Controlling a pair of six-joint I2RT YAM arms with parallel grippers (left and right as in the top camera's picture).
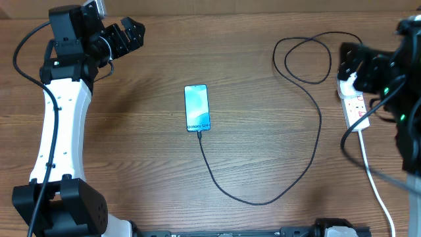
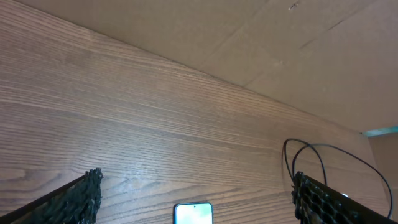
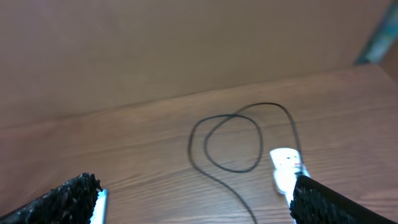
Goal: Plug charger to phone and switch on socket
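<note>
Phone slim, charger looped, table woodgrain

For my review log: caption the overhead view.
Phone centred, charger looping from it toward the socket; left gripper and right gripper open.

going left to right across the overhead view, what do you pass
left end effector → phone → charger cable's loops → power strip; the right end effector overlaps the strip, so it is left out
</note>
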